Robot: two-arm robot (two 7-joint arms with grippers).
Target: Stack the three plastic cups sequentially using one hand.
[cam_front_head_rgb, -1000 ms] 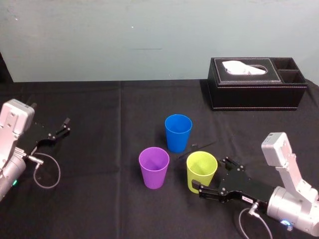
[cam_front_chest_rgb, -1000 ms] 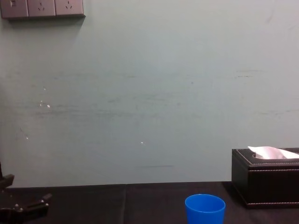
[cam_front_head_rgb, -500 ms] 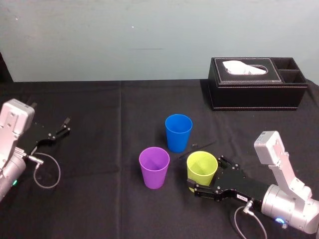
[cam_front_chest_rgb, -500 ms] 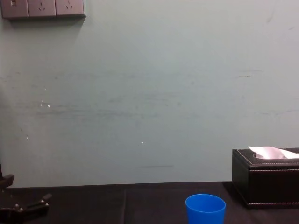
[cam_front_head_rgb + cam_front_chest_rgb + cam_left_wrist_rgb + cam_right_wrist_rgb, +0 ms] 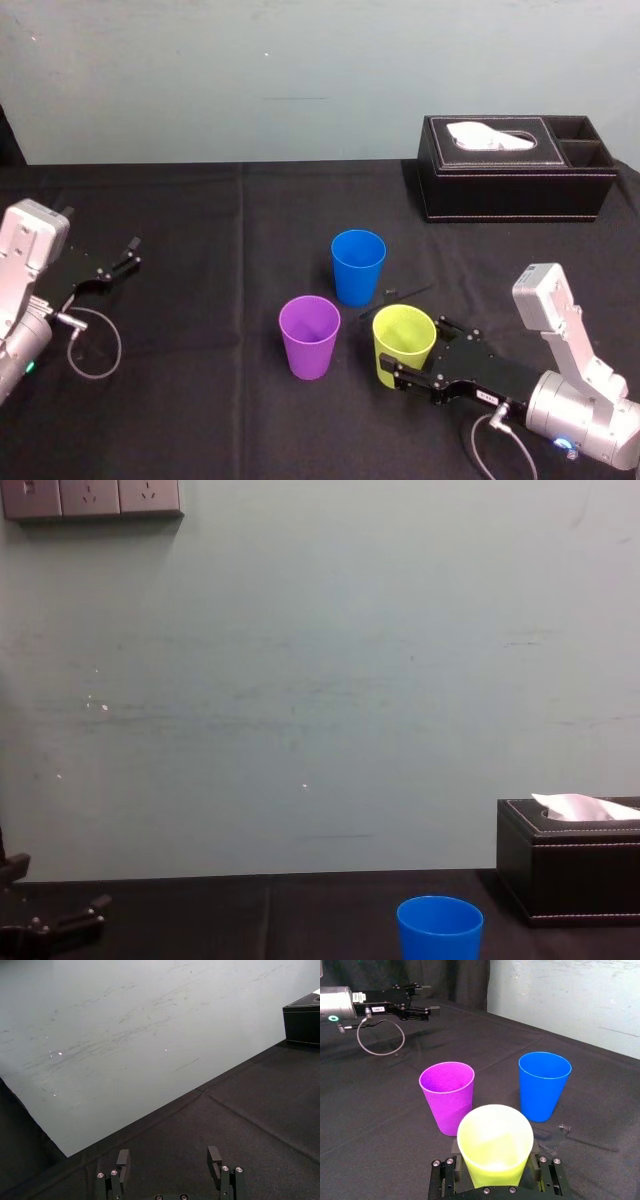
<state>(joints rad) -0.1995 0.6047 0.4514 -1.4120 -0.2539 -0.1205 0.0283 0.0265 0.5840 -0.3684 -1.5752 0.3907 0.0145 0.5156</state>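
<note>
Three plastic cups stand upright in a close cluster on the black cloth: blue [image 5: 357,265] farthest back, purple [image 5: 309,335] front left, yellow-green [image 5: 403,345] front right. My right gripper [image 5: 415,348] lies low on the table with one finger on each side of the yellow-green cup's lower half. In the right wrist view the yellow-green cup [image 5: 495,1142] sits between the fingers [image 5: 447,1175] with a slim gap on each side, and the purple [image 5: 447,1092] and blue [image 5: 544,1085] cups stand beyond it. My left gripper [image 5: 118,258] rests open at the far left.
A black tissue box [image 5: 515,170] stands at the back right near the wall. A thin black strip [image 5: 395,293] lies just right of the blue cup. A grey cable loop [image 5: 95,345] lies beside the left arm.
The right gripper slid forward so the yellow-green cup sits deeper between its fingers, and the fingers have drawn in toward the cup. The left arm and the other cups stayed still.
</note>
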